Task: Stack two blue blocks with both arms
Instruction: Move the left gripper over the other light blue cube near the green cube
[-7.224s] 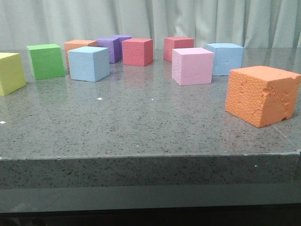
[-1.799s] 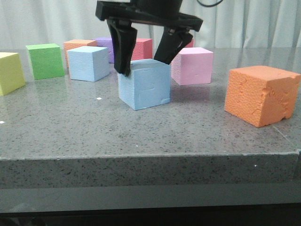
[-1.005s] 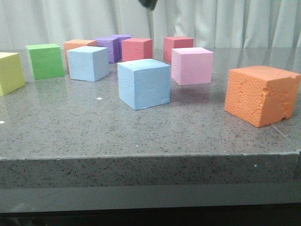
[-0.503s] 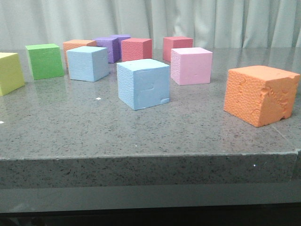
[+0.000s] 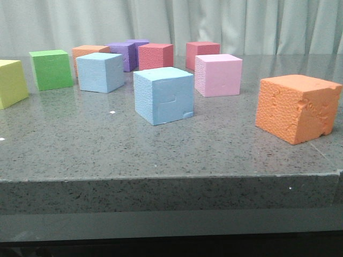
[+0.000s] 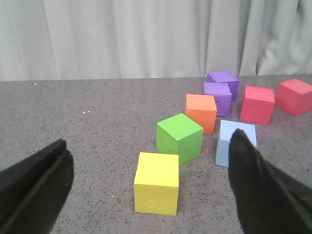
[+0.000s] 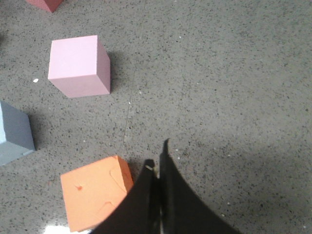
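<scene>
In the front view, one blue block (image 5: 163, 95), with faint dents and a chipped corner, stands alone in the middle of the table. The other blue block (image 5: 100, 72) stands further back on the left. No gripper shows in that view. My left gripper (image 6: 149, 140) is open and empty above the table. The back-left blue block (image 6: 229, 144) shows partly behind its right finger (image 6: 258, 190). My right gripper (image 7: 158, 157) is shut and empty, high over the table. The dented blue block (image 7: 12, 134) is at the edge of its view.
A large orange cube (image 5: 297, 107) sits front right and a pink cube (image 5: 218, 74) behind the dented block. Green (image 5: 51, 68) and yellow (image 5: 12, 83) cubes stand at left. Orange, purple and red cubes line the back. The table's front edge (image 5: 171, 179) is near.
The dented blue block came from the back right to the middle. The gripper around it opened, let go and rose out of the front view. Nothing has moved since.
</scene>
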Robot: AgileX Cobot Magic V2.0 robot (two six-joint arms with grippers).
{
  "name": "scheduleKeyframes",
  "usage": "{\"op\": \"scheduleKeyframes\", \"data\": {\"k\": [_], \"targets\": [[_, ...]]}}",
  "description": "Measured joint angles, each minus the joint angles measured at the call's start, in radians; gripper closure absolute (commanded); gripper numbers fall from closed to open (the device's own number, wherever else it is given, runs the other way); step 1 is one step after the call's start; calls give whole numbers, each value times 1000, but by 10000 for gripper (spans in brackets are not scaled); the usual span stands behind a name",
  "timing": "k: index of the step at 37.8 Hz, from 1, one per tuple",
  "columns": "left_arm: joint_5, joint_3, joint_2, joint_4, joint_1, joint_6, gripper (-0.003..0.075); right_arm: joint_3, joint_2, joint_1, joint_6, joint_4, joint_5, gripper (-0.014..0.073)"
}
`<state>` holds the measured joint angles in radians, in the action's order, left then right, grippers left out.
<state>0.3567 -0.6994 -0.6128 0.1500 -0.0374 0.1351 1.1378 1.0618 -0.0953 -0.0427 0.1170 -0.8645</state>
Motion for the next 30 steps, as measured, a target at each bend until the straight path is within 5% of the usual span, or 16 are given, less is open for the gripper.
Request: {"op": "scheduleKeyframes", "data": {"k": [16, 30], "targets": [[0, 0, 0, 0, 0, 0, 103, -562, -513, 0, 81, -6, 358, 661], [-1, 0, 0, 0, 0, 0, 103, -758, -765, 0, 86, -6, 438, 661]]}}
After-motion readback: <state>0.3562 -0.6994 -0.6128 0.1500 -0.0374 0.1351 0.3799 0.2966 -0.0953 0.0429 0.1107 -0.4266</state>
